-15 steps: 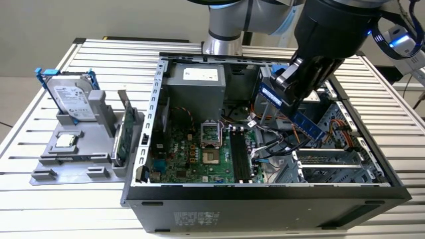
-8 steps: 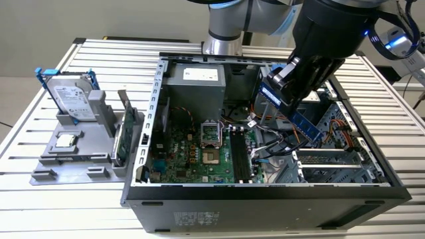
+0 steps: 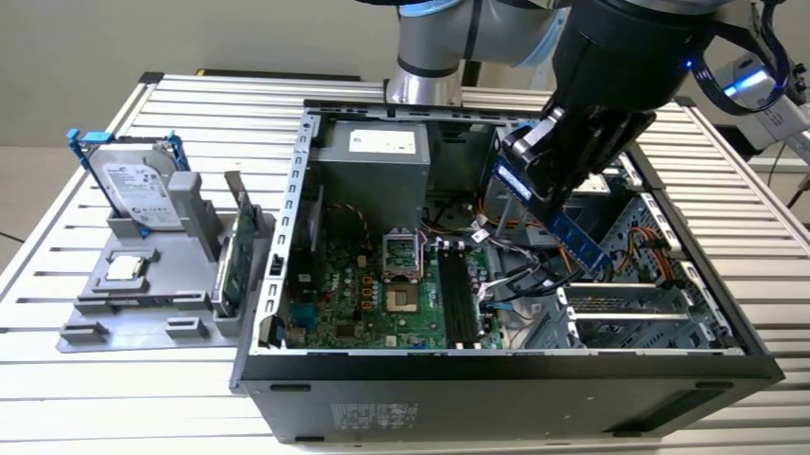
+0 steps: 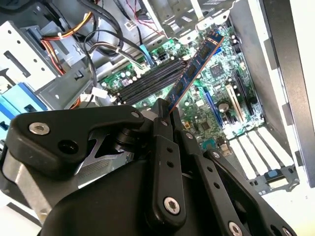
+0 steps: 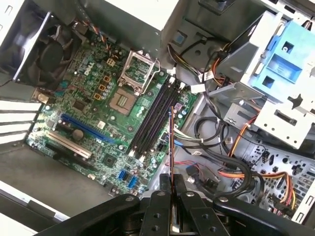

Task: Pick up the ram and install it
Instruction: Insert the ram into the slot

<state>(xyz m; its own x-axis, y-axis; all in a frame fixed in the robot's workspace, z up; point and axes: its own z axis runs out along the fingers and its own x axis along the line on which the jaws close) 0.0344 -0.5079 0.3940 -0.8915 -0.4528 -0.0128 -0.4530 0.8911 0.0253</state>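
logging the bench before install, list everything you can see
ram: one, blue-green, held in the air inside the case, not in a slot
computer case: one, black, open, on the table
motherboard: one, green, inside the case
memory slots: several, black, on the motherboard
hard drive: one, silver in a blue frame, upright on the holder
expansion card: one, green, upright on the holder
holder: one, grey, exterior view's left of the case
table: one, white, slatted
fingers: two, black, shut on the ram
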